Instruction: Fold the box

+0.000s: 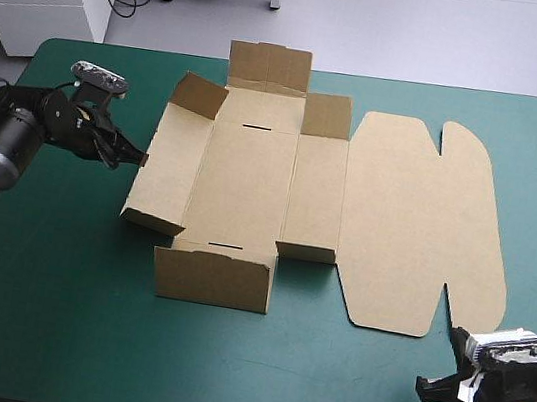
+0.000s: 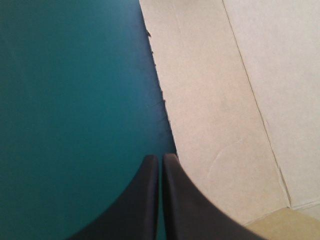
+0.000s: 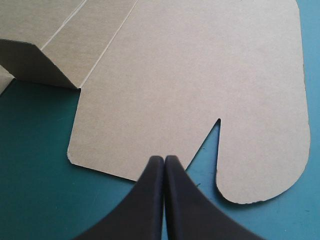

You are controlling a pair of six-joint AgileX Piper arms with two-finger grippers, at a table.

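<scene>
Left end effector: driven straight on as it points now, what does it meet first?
The left wall of the box. The left end effector, shut, points at its outer edge, with the tips right beside it. Whether they touch it is unclear.

One box (image 1: 240,187), a cut sheet of brown board, centre of the frame. One table (image 1: 66,272) with teal-green cover. Two grippers: left gripper (image 1: 141,157) at middle left, right gripper (image 1: 426,386) at lower right. Black fingers (image 3: 145,200): two per gripper, four in all. Two slots (image 1: 256,126) in the box floor.
</scene>
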